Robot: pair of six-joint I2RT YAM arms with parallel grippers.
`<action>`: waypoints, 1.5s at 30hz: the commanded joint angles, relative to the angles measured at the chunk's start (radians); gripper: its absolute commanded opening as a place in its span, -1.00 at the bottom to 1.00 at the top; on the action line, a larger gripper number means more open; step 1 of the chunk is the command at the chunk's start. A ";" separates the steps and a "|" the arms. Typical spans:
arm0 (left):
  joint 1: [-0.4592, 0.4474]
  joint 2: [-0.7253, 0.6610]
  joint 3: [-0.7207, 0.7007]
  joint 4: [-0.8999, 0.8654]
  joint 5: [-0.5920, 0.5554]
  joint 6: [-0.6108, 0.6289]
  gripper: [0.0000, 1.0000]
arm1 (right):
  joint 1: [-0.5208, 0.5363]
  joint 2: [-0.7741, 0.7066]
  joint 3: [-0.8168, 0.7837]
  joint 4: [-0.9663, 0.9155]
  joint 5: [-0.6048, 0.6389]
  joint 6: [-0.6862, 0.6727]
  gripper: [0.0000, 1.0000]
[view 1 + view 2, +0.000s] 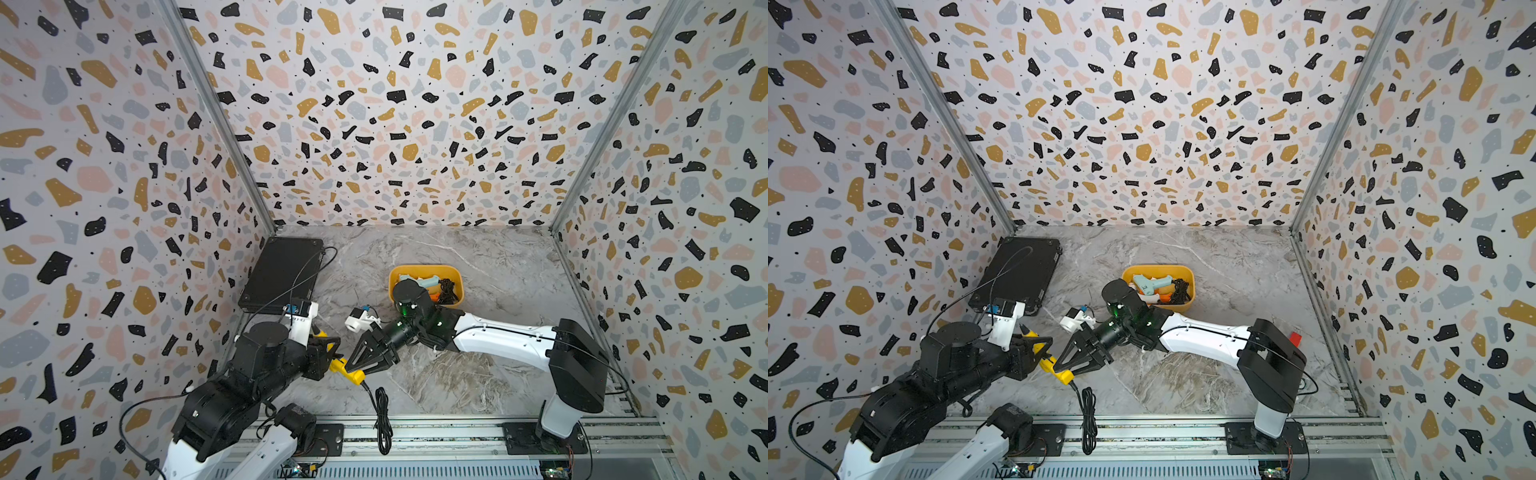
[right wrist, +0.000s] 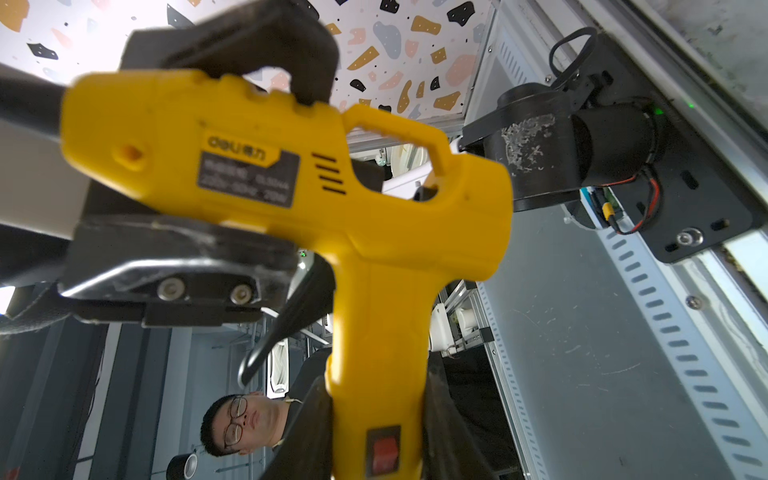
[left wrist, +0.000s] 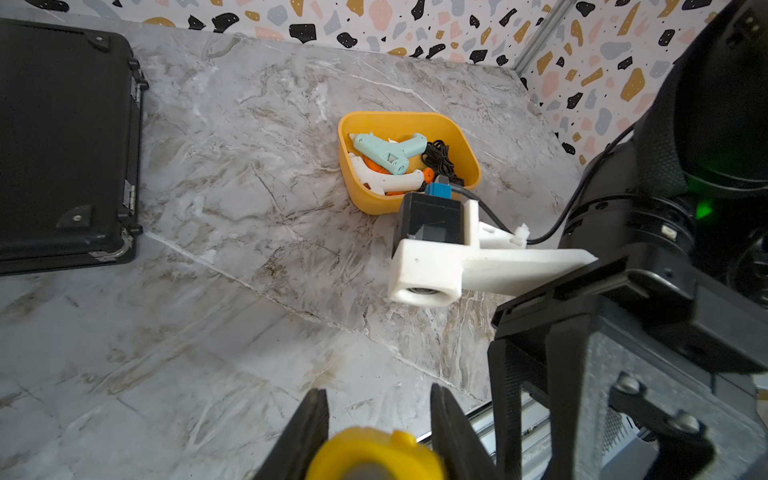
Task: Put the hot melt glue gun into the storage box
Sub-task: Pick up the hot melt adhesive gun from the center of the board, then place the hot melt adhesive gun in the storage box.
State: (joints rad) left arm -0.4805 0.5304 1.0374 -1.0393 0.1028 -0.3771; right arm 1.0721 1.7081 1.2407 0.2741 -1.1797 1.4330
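Yellow glue gun (image 1: 352, 373) outside storage box (image 1: 426, 269), well apart on its near side. Handle clamped by right gripper (image 2: 376, 432), barrel by left gripper (image 2: 241, 166): clear in right wrist view. Left wrist view shows teal gun (image 3: 390, 151), white gun (image 3: 386, 180) inside box.

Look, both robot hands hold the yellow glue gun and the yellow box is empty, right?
Not quite. The storage box is not empty: the left wrist view shows a teal glue gun and a white one in it. The left hand and right hand do hold the yellow glue gun.
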 commanded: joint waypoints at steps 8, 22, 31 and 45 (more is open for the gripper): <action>0.002 0.185 0.168 0.001 -0.041 -0.010 -1.00 | -0.080 -0.265 0.057 -0.852 0.354 -0.616 0.25; 0.000 0.846 0.674 -0.096 -0.116 -0.159 -1.00 | -0.267 -0.585 0.104 -1.559 1.106 -0.994 0.45; -0.001 1.449 1.303 -0.356 -0.113 -0.293 -1.00 | -0.268 -0.735 -0.052 -1.603 1.101 -1.085 0.47; 0.007 1.856 1.611 -0.462 -0.015 -0.490 -1.00 | -0.270 -0.823 -0.128 -1.651 1.128 -1.189 0.52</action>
State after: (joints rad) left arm -0.4709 2.3657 2.5969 -1.4811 0.0528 -0.8192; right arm 0.8051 0.8753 1.1202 -1.3617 -0.0547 0.2729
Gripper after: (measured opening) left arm 0.382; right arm 0.761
